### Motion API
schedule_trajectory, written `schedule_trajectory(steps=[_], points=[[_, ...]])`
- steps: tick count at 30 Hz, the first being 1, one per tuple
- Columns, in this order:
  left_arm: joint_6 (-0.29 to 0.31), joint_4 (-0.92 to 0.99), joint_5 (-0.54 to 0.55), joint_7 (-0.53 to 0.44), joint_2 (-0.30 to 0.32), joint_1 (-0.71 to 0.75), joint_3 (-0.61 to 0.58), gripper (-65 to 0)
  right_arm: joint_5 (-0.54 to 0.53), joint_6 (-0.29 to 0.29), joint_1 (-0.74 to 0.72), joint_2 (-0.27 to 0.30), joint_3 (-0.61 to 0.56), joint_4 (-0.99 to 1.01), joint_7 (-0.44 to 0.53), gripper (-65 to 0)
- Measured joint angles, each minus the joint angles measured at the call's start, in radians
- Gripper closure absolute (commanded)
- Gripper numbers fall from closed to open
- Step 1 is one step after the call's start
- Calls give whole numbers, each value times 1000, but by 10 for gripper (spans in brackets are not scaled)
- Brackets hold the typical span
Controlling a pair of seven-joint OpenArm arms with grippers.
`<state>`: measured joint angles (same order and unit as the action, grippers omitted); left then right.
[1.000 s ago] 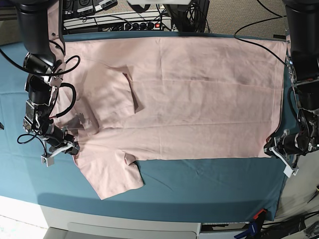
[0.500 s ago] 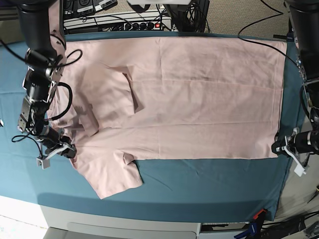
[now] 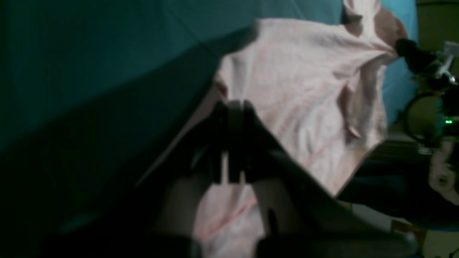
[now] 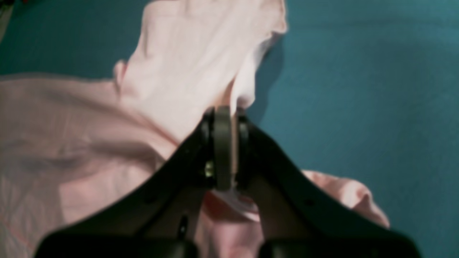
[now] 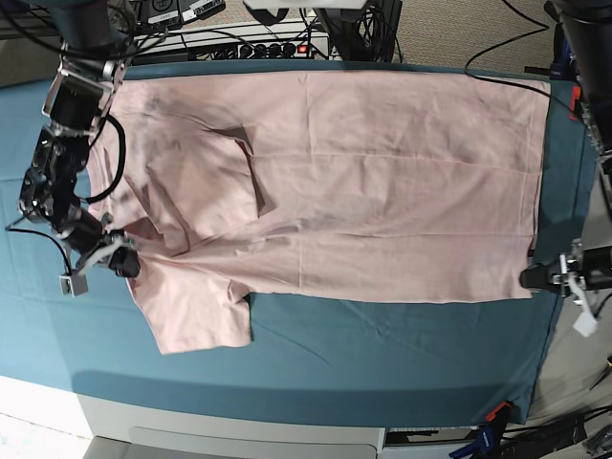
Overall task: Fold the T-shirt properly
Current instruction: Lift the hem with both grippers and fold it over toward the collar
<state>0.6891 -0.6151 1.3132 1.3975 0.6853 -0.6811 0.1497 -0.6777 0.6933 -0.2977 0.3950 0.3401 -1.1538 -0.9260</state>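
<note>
Teal cloth [image 5: 382,354] bears unlettered T-shirt [image 5: 382,182]; left hand [image 5: 535,276], right hand [image 5: 124,260] pinch it.

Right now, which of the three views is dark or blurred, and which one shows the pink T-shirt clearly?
The left wrist view is dim, its left claw nearly black before the large pale pink cotton T-shirt. The right wrist view is brighter but soft; the right claw is blurred. The base view is evenly lit and sharp.
</note>
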Motion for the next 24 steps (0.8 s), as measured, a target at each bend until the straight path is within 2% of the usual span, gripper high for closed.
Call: schedule_trajectory(steps=[7,15,24], points=[[1,-2,148,2,78,20,0,0,-147,3,124,21,-1,-190,-103,0],[4,-5,143,9,103,166,0,0,-197,3,283,62,0,-369,-149,0],[4,-134,143,3,109,278,-2,0,-208,4,417,151,0,-432,-155,0]])
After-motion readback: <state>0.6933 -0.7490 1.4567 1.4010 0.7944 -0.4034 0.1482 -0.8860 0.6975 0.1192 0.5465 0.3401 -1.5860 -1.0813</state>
